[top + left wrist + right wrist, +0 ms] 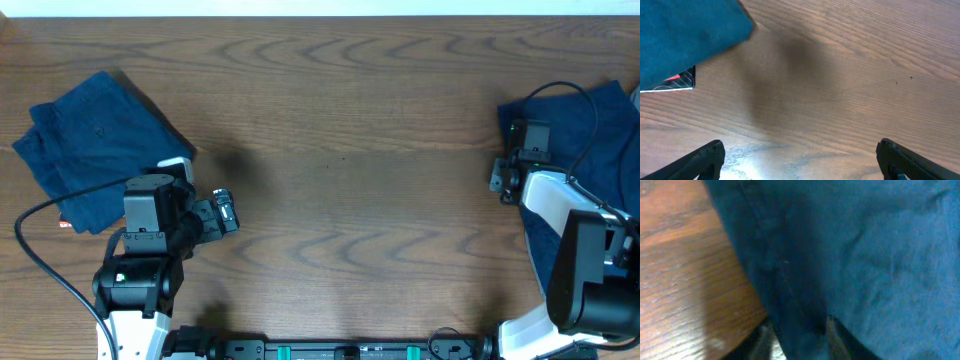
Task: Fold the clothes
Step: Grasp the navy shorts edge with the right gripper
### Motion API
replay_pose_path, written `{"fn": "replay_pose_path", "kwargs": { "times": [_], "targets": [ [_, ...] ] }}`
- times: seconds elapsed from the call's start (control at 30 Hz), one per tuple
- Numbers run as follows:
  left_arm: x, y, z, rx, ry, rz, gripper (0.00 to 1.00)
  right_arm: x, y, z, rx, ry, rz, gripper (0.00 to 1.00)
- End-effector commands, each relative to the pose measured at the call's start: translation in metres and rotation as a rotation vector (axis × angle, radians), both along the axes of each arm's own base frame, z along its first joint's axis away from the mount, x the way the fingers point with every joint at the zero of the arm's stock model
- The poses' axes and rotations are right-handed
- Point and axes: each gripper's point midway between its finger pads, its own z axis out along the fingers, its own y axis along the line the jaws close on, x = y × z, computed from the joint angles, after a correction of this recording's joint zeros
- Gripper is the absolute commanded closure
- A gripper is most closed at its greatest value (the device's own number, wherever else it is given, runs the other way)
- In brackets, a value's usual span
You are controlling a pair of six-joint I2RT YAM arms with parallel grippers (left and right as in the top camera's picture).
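Note:
A folded dark blue garment (95, 145) lies at the left of the wooden table; its corner shows in the left wrist view (685, 35). My left gripper (226, 210) is open and empty just right of it, fingers wide apart over bare wood (800, 160). A second, unfolded blue garment (590, 160) lies at the right edge. My right gripper (512, 160) sits at that garment's left edge. In the right wrist view the blue cloth (850, 255) covers the middle and right of the frame and a fold of it runs between the closed-in fingers (797, 337).
A black cable (570, 110) loops over the right garment. A white tag with red and black marks (677, 82) peeks from under the left garment. The table's far edge (320, 16) runs along the top.

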Motion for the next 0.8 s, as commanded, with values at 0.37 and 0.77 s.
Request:
{"fn": "replay_pose_path", "kwargs": {
  "times": [0.37,0.77],
  "targets": [
    [0.003,-0.001,0.008,0.000,-0.019,-0.014,0.02,0.023,-0.016,0.059,-0.024,-0.178,-0.074,0.99],
    [0.003,-0.001,0.007,0.001,-0.015,-0.014,0.02,0.007,0.050,0.193,0.137,-0.320,0.286,0.99]
  ]
}}
